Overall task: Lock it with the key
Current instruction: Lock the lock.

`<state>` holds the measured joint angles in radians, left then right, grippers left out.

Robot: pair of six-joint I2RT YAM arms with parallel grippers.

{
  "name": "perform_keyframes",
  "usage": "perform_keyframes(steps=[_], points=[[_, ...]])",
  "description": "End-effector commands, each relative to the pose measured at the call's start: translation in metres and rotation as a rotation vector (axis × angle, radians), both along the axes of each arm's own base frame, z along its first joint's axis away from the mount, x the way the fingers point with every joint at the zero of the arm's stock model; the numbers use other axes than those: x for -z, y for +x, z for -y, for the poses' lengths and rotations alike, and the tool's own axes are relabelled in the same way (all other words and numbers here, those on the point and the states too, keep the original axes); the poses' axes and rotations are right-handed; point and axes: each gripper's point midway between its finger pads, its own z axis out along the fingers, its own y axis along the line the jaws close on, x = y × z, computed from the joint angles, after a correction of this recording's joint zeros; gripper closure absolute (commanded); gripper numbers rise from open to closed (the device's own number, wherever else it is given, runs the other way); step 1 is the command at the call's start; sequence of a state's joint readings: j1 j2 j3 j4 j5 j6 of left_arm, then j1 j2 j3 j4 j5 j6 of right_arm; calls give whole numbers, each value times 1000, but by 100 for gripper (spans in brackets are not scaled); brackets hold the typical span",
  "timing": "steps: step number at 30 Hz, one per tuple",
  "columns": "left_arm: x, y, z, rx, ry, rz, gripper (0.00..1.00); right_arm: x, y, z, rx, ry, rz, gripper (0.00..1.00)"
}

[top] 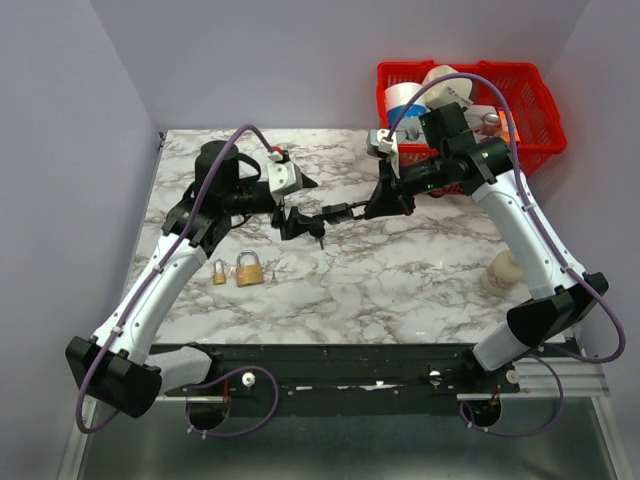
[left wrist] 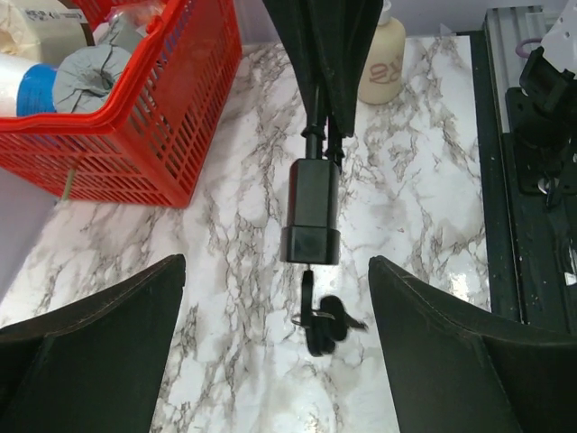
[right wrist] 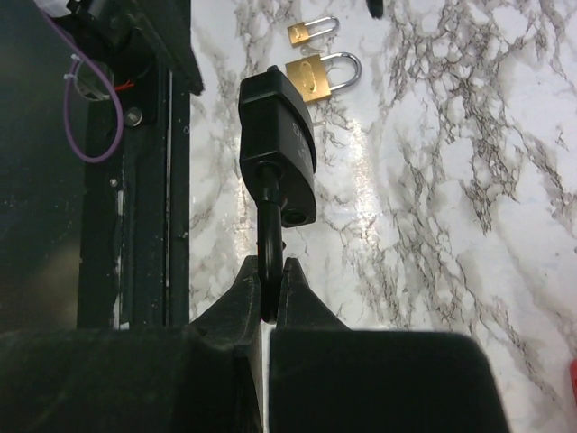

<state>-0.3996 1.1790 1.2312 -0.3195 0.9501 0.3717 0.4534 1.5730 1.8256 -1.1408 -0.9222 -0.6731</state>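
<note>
**Left jaws framing the key while the right jaws are holding the lock**

The right jaws, their fingers (right wrist: pixel 306 311) pressed together, are pinching the shackle (right wrist: pixel 269 230) of the black padlock (left wrist: pixel 311 209), which is sticking out beyond their tips above the worktop (left wrist: pixel 225 298). The key (left wrist: pixel 321 327) is dangling from the far end of the lock body. One blade is apparently sitting in the keyhole, and the black heads are hanging loose on the ring. The left jaws are standing spread wide, one finger (left wrist: pixel 99 343) on either side of that bunch, gripping nothing. The key is lying between them, though I cannot tell whether it is level with their tips. Two brass padlocks (right wrist: pixel 317 77) are lying on the worktop beyond the black one, well apart from both pairs of jaws.

As I judge it, the step in hand is getting a grip on the key. A hole is showing open at the lock's shackle end, so the shackle is probably not yet seated. The next move is calling for the left jaws to close on the head of the inserted key, not the loose ones, and turn it while the right jaws are bracing the lock.
</note>
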Motion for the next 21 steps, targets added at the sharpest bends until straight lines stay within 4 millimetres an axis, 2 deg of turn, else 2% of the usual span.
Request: perform_keyframes(steps=[1,7,8,12,15,16,21], points=[[-6,-3,12,82,-4,-22,13,-19,-9,-8,-65,24,64,99],[2,-8,20,130,33,-47,21,-18,-16,-14,-127,-21,101,99],[0,-9,20,134,40,-39,22,-16,-15,-15,-134,-29,99,99],[13,-16,24,174,93,-48,29,-17,-11,-18,-135,-49,106,99],[18,-18,28,170,112,-51,40,-17,-10,-20,-138,-63,109,99],[20,-18,29,163,120,-46,47,-17,-11,-21,-140,-69,105,99],[25,-22,33,166,137,-58,62,-19,-12,-22,-142,-74,115,99]])
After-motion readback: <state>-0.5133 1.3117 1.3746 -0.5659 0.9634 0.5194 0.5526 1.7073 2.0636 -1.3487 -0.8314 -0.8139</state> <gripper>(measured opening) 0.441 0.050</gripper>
